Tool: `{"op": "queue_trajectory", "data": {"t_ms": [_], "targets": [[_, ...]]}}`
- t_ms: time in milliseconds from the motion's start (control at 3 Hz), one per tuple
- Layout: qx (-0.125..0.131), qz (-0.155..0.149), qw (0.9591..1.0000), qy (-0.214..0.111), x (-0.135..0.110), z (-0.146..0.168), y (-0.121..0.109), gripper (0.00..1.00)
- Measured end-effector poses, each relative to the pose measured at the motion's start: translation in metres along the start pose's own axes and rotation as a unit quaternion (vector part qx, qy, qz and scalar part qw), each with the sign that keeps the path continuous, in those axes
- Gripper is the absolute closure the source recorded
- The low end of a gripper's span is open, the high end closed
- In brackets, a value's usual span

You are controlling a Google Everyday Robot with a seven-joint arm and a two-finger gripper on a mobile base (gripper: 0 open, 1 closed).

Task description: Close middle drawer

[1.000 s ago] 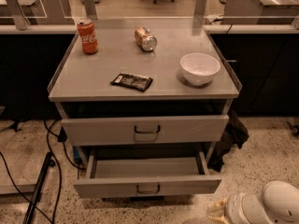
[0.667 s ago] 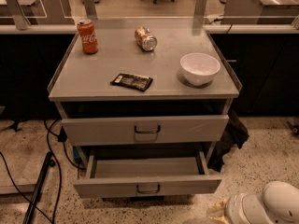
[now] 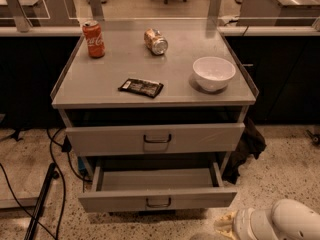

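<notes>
Plainly, the closing had not been done: the middle drawer point(image 3: 115, 203) stood pulled far out of the cabinet point(image 3: 150, 104), with its bare grey floor showing behind the front panel. Nothing touched its small loop handle point(image 3: 158, 202). By my judgement the whole job was left: reaching that front panel and pushing it in until flush. Directly above the middle drawer, the taller drawer point(image 3: 200, 138) also stuck out a little.

The gripper point(image 3: 229, 225) sat low, just past the middle drawer's front right corner and apart from it, at the end of the white arm point(image 3: 290, 224). Whether it was wide or narrow could not be told.

As for writing, the labelled things all stood well above the middle drawer, on the cabinet's top. The upright red can point(image 3: 93, 39), above its left end, bore white script in the Coca-Cola manner, too small to spell out. The tan can point(image 3: 156, 41) lying on its side and the dark packet point(image 3: 141, 87) carried print that could not be read. The white bowl point(image 3: 214, 73), above the right end, was unmarked.
</notes>
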State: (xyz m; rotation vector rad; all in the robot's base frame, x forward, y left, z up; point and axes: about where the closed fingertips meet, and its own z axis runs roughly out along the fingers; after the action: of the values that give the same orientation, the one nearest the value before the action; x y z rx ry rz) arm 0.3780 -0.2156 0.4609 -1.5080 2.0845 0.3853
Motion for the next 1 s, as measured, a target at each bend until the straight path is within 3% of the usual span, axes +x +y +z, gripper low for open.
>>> {"op": "queue_trajectory", "data": {"t_ms": [333,1000], "targets": [[0.015,-0.032,0.9992,-0.018,-0.008,0.019,-0.011,1.0],[0.049,-0.061,0.9956,-0.051,-0.013,0.058,-0.037,1.0]]}}
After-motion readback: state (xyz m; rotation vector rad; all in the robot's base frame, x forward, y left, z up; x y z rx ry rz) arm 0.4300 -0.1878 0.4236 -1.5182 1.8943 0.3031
